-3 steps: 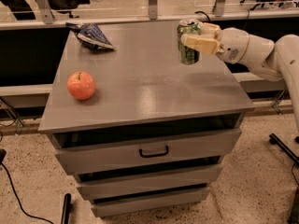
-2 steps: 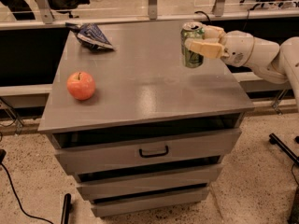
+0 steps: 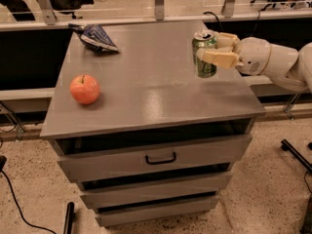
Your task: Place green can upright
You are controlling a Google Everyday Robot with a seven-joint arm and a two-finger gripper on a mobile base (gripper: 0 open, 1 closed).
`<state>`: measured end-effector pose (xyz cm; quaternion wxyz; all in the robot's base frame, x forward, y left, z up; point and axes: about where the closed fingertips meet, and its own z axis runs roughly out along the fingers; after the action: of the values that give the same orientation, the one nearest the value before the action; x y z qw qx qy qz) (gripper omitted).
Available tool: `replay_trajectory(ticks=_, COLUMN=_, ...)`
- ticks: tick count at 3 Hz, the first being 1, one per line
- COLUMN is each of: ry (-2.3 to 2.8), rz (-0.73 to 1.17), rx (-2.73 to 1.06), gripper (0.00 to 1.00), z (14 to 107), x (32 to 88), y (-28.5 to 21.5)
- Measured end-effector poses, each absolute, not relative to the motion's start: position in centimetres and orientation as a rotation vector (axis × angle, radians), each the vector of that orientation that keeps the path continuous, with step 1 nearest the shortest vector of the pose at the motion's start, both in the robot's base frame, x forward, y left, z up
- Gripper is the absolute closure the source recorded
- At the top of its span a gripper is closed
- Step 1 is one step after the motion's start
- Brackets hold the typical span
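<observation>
Near the cabinet's right edge, the gripper pinched the green can; careless release could topple it

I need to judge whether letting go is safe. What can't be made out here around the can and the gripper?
All in the camera view:
1. Whether the green can rests on the cabinet top or hangs just above it: the angle does not settle it.
2. The gripper: its far finger's tip is hidden behind the can.
3. The arm: cut off by the right edge.
4. The can's markings: too small to read.
</observation>
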<state>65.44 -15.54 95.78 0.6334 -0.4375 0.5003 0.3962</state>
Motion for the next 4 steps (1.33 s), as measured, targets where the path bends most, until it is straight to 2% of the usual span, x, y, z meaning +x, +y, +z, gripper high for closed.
replay_trajectory(ticks=1, ry=1.139, rz=0.931, rx=-0.992, gripper=1.0, z=94.5, x=64.7, y=-16.1)
replay_trajectory(ticks=2, ry=1.176, rz=0.956, rx=-0.993, gripper=0.82, z=92.9, x=64.0, y=-16.7)
replay_trajectory(ticks=4, ry=1.248, rz=0.959, rx=-0.973, gripper=0.36, z=90.8, x=63.2, y=-18.2)
